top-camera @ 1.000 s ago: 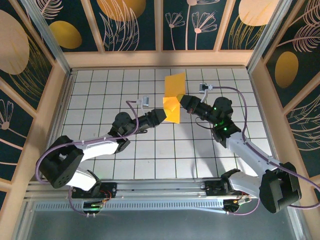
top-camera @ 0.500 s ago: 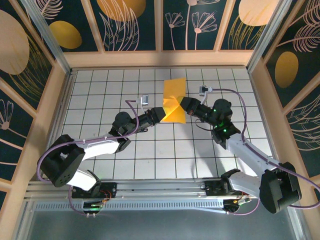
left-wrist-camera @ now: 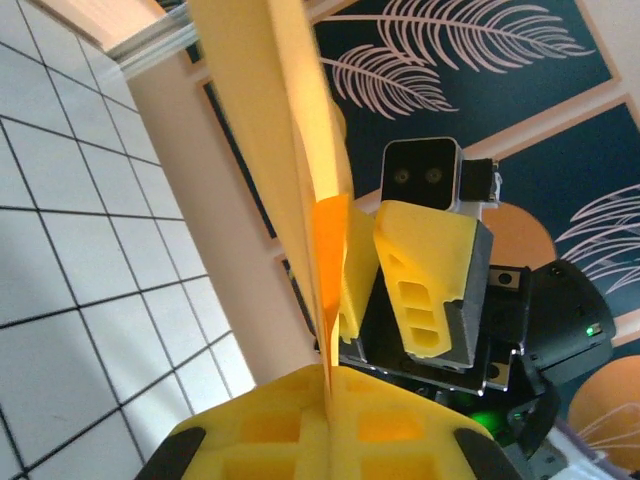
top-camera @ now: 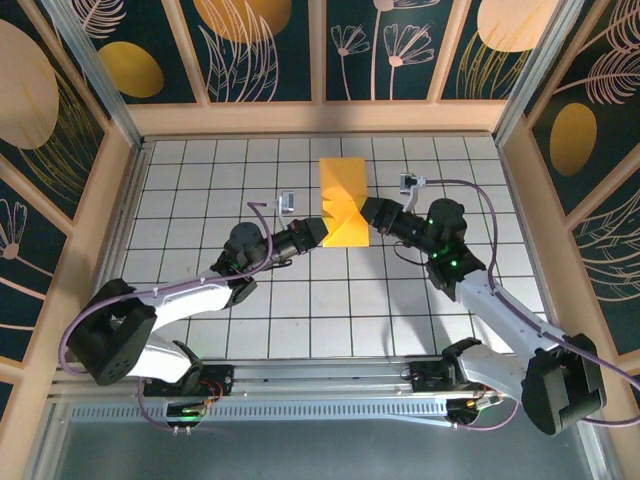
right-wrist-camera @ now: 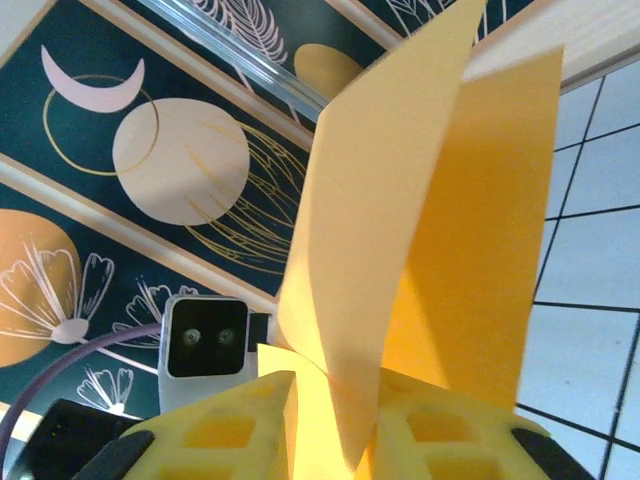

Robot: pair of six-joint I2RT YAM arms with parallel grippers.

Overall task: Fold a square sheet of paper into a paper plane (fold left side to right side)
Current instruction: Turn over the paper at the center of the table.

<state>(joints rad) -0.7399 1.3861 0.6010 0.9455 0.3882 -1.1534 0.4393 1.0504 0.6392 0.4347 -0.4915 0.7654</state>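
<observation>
Both layers of the sheet of paper (top-camera: 345, 190) sit pinched in my left hand (top-camera: 321, 232) to keep the fold together; whether my right hand (top-camera: 366, 209) opposite grips, I cannot tell.

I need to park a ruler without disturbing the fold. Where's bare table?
Free: the near-middle tiles between the left arm and right arm; the far-left tiles by the wall. Crowded: far centre, where left gripper and right gripper meet at the paper sheet.
</observation>
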